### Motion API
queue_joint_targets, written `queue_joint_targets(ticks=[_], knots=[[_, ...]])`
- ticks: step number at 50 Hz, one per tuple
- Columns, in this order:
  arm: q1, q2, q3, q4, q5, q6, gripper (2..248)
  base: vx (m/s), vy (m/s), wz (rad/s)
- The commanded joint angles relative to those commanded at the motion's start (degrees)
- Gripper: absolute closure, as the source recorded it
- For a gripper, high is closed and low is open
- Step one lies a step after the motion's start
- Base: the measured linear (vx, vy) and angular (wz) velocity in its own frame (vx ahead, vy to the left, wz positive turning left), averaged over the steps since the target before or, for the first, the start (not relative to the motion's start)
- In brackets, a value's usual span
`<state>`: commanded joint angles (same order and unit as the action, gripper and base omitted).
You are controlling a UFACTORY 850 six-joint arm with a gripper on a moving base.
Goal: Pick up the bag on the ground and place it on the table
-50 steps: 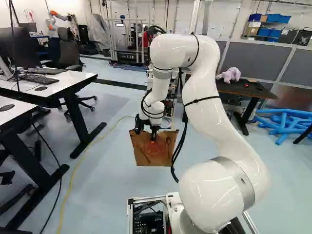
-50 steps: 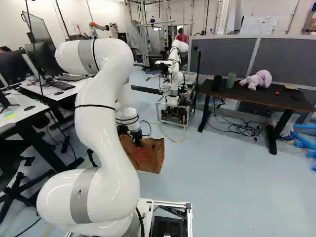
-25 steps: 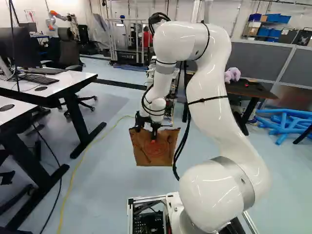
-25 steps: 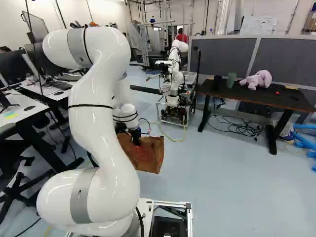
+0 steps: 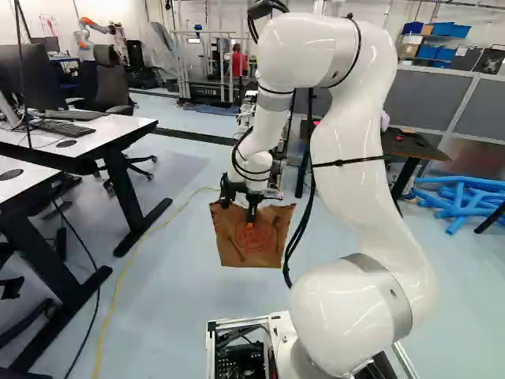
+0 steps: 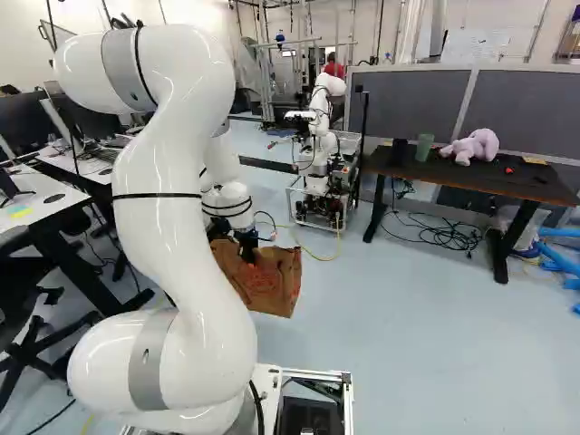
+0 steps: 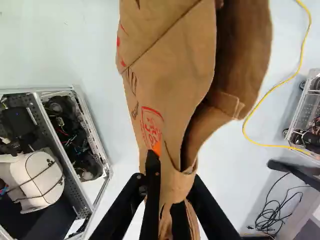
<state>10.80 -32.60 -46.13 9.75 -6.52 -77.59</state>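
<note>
Left base view, left to right: black monitor (image 5: 31, 79) and black keyboard (image 5: 63, 129) on a white-topped desk with black legs (image 5: 110, 131), black office chair (image 5: 113, 79) behind it. Yellow cable (image 5: 118, 288) runs along the pale blue floor (image 5: 181, 316). Then the brown bag with red print (image 5: 237, 251), hanging over the floor from the black gripper with orange pads (image 5: 251, 217). White arm (image 5: 347, 142) arches up right of the bag, its wrist pointing down at it. Pile of blue tubes (image 5: 458, 197) on the floor at the far right.

Right base view, left to right: arm in front, bag just beside its wrist, partly behind the arm. Then another robot, white, on a metal-framed base (image 6: 322, 118). Right of that, the dark-topped table with black legs (image 6: 480, 179): black cup (image 6: 399, 151), green cup (image 6: 425, 147), light purple plush toy (image 6: 471, 147) on top. Heap of black cables (image 6: 444, 236) on the floor under it. Bag is well apart from that table.

Wrist view: gripper is clamped on the bag, material pinched between both fingers. Far finger is partly hidden by the bag. Bag bulges out ahead of the fingers, mouth partly open.
</note>
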Motion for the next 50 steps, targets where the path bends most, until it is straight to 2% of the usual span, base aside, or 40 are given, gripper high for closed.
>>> queue_joint_targets(ticks=[50], knots=[[0.0, 13.8, 7.1, 0.0, -9.1, 0.0, 229, 0.000, 0.000, 0.000]])
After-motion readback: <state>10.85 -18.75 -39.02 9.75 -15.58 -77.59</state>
